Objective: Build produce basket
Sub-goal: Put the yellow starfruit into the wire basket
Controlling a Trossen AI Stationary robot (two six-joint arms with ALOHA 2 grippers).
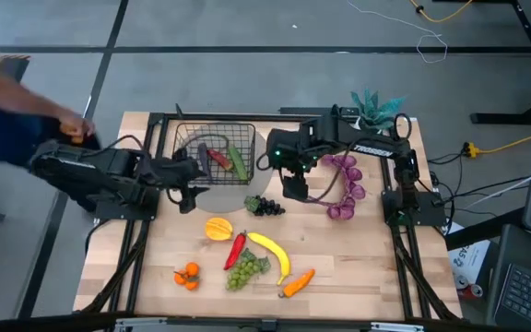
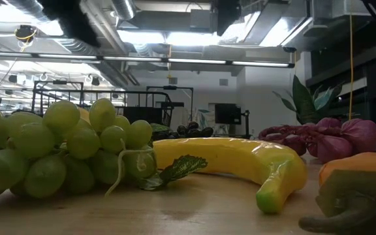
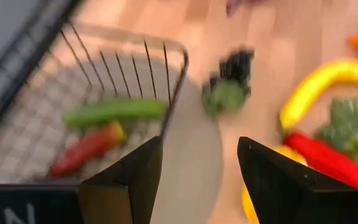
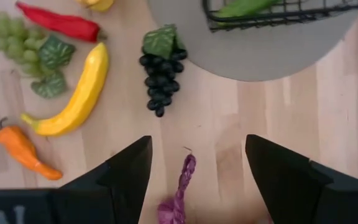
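1. Basket [image 1: 215, 152] — the black wire-mesh basket stands toward the far side of the wooden table [image 1: 358, 267], resting on a grey round mat [image 4: 253, 50]. You can see a green cucumber [image 1: 237, 161] and a red chili [image 1: 218, 158] lying inside it.
2. Left gripper [image 1: 192, 184] — it hovers just beside the basket's near-left corner; your left wrist view shows its fingers [image 3: 126, 180] spread wide with nothing between them.
3. Right gripper [image 1: 295, 184] — it hangs over bare table between the basket and the purple string [image 1: 344, 189]; its fingers [image 4: 132, 171] stand wide apart and empty, with one end of the purple string lying on the wood below the gap.
4. Dark grapes [image 1: 265, 206] — just beside the mat's edge, near the right gripper.
5. Remaining produce, loose on the near half of the table: an orange-yellow piece [image 1: 218, 228], a second red chili [image 1: 236, 248], the yellow banana [image 1: 272, 253], green grapes [image 1: 243, 270], an orange chili [image 1: 298, 283] and small oranges [image 1: 187, 275].
6. Teal potted plant [image 1: 372, 106] — at the far right corner of the table.
7. A person's sleeve [image 1: 7, 111] reaches in at the far left.
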